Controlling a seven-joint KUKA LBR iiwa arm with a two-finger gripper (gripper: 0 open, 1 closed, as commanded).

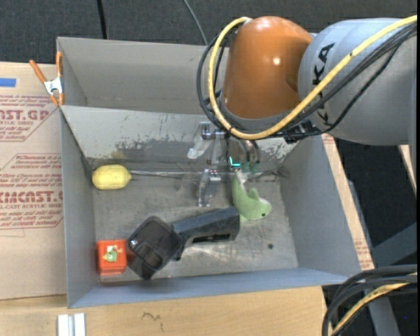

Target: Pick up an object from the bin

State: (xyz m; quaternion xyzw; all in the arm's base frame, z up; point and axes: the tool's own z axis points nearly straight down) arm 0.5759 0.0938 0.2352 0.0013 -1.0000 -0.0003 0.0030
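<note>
Claw (222,190) hangs with fingers apart over mid-bin (126,68), a pale green toy (252,203) hard by one finger, above a black handled tool (189,233). Toy looks light, soft, probably squashy; its thicker body seems the surest hold.

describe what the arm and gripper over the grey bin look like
The arm is a thick, rounded, light grey casing with black lettering partly in view. A glossy orange dome cover caps its wrist, and yellow and black cables loop round that cover. Below it sits a silvery metal gripper with a small green light.
</note>
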